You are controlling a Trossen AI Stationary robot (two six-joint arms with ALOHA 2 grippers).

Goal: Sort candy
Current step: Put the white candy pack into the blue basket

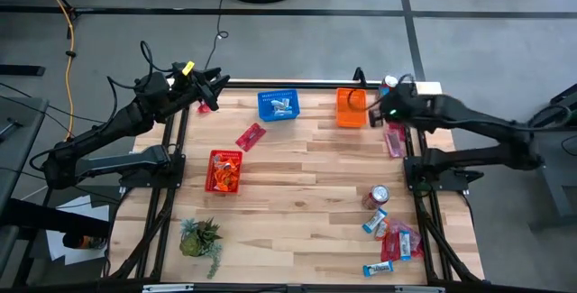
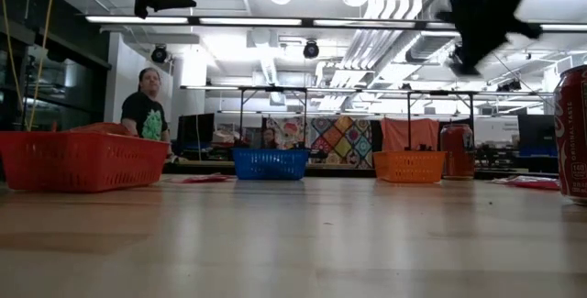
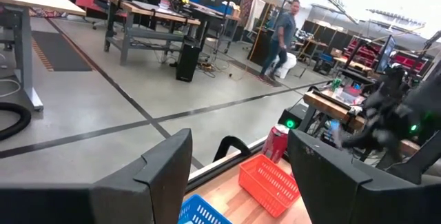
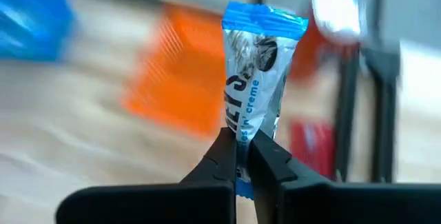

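Wooden planks make the tabletop [image 1: 306,167] in the high view, with grey floor around it. My right gripper [image 1: 377,111] hangs over the far right corner, just beside the orange basket [image 1: 351,108]. The blue basket [image 1: 278,105] is to its left, the red basket [image 1: 224,171] nearer on the left side. More candy [image 1: 389,236] lies in a loose pile by the near right edge, close to a soda can [image 1: 377,196]. My left gripper [image 1: 206,90] waits above the far left corner.

From the low view, I see the three baskets in a row and a person [image 2: 144,105] standing behind; my right gripper [image 2: 477,23] is high in the air.

Through the left wrist view, the fingers [image 3: 165,165] stand wide apart and hold nothing.

At the right wrist view, the fingers [image 4: 222,156] are clamped on the lower end of a blue-and-white bar [image 4: 256,72], which stands upright. I read "creme" on the wrapper; the letters beside it are cut off by the fingers.

I judge this bar belongs in the blue basket, so I should carry it left past the orange one, keep the grip firm on this thin end, and open only when centred over the mesh.
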